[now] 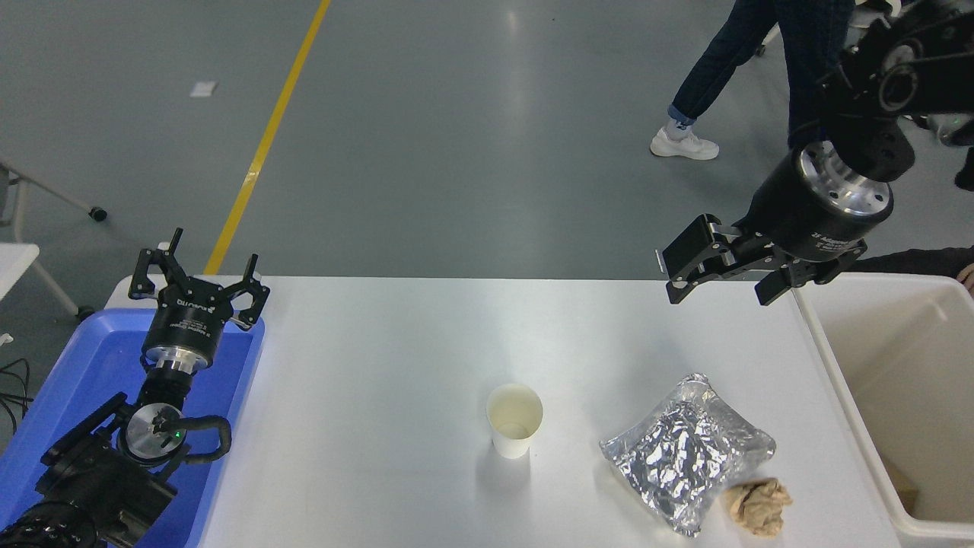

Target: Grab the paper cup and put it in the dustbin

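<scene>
The paper cup (514, 418) stands upright near the middle of the white table (380, 365), white with a cream inside. The dustbin (898, 380), a large off-white bin, stands at the table's right edge. My right gripper (719, 281) is open and empty, hanging over the table's far right edge, well up and to the right of the cup and just left of the dustbin's rim. My left gripper (198, 285) is open and parked at the lower left over the blue tray.
A crumpled foil wrapper (685, 453) lies right of the cup, with a brown paper ball (757, 506) at its lower right. A blue plastic tray (91, 388) sits at the table's left end. A person's legs (753, 68) cross the floor at top right.
</scene>
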